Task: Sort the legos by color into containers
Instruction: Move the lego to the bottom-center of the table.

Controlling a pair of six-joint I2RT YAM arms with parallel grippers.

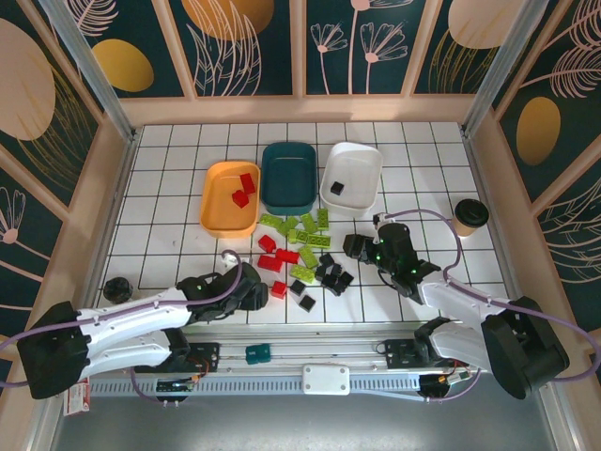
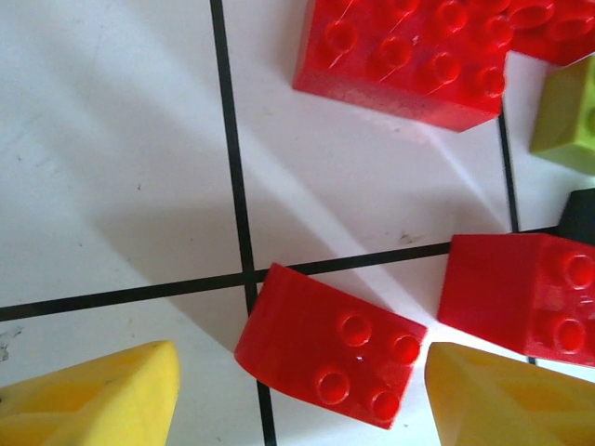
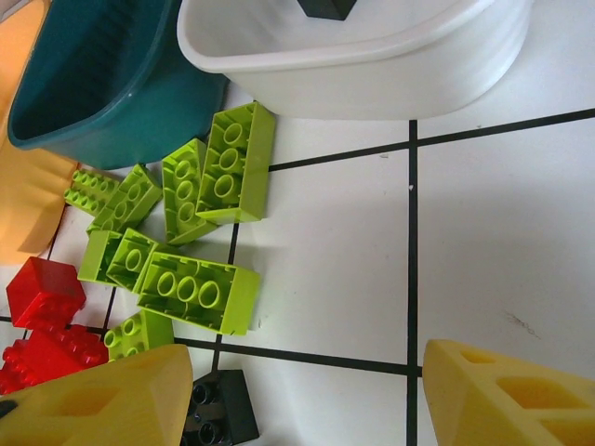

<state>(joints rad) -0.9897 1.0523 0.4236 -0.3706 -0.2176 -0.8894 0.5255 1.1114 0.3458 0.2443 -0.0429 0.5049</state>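
Note:
A small red lego [image 2: 330, 346] lies on the white gridded table between the yellow fingers [image 2: 88, 400] of my left gripper [image 2: 299, 372], which is open; the right finger sits close to the brick and the left one stands apart. More red legos [image 2: 409, 56] lie beyond. Over bare table my right gripper [image 3: 307, 372] is open, with a black lego [image 3: 218, 409] by its left finger and lime green legos [image 3: 200, 293] further left. The orange-yellow tray [image 1: 218, 209] holds two red legos. The dark teal tray [image 1: 288, 199] looks empty. The white tray [image 1: 364, 160] holds one black lego [image 1: 336, 190].
Loose red, green and black legos [image 1: 305, 246] are heaped mid-table between both grippers. A brown paper cup with a black lid [image 1: 470, 216] stands at the right. A small teal block [image 1: 257, 353] sits on the front rail. Wooden walls close in the table.

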